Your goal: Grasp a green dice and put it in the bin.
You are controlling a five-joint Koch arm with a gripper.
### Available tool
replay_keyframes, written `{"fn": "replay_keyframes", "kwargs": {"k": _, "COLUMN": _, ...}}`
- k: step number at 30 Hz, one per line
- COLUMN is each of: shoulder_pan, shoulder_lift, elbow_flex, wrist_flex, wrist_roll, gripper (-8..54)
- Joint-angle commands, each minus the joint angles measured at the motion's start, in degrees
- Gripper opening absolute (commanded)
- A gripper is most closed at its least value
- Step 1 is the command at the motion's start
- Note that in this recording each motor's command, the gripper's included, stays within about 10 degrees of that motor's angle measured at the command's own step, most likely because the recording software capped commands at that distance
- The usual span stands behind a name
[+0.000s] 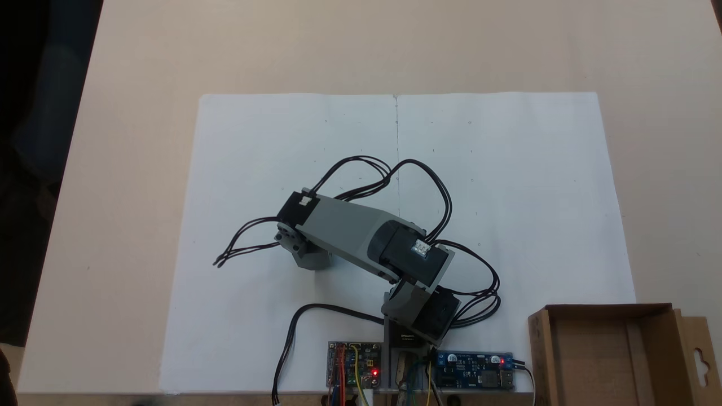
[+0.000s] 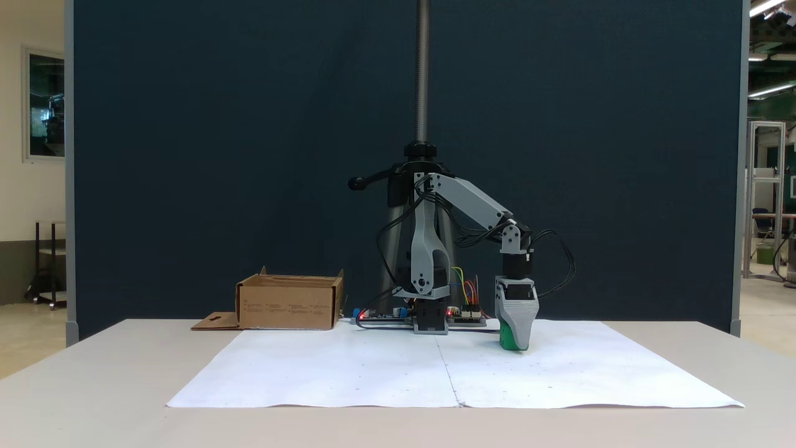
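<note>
The green dice [image 2: 507, 339] rests on the white paper, right of the arm's base in a fixed view. Only its left side and bottom edge show. My gripper [image 2: 517, 343] points straight down over it, tips at the paper, and one broad grey jaw covers most of the dice. The other jaw sits behind it, so how far apart they stand is hidden. From above, the forearm [image 1: 350, 231] reaches left and covers the gripper and dice. The bin [image 2: 286, 305] is a shallow brown cardboard box on the far side of the base; it shows at the lower right [image 1: 540, 355] from above.
A white paper sheet [image 1: 507, 169] covers the middle of the table. Circuit boards [image 1: 354, 363] with red lights and loose black cables [image 1: 248, 242] lie around the arm's base. A tripod pole [image 2: 423, 74] rises behind the arm before a dark blue screen.
</note>
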Motion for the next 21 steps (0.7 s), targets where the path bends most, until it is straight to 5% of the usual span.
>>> {"fn": "replay_keyframes", "kwargs": {"k": 1, "shoulder_pan": -0.2, "shoulder_lift": 0.2, "elbow_flex": -0.6, "wrist_flex": -2.4, "wrist_roll": 4.8, "gripper": 41.5}}
{"fn": "replay_keyframes", "kwargs": {"k": 21, "shoulder_pan": 1.5, "shoulder_lift": 0.0, "elbow_flex": 0.4, "wrist_flex": -1.7, "wrist_roll": 4.7, "gripper": 41.4}}
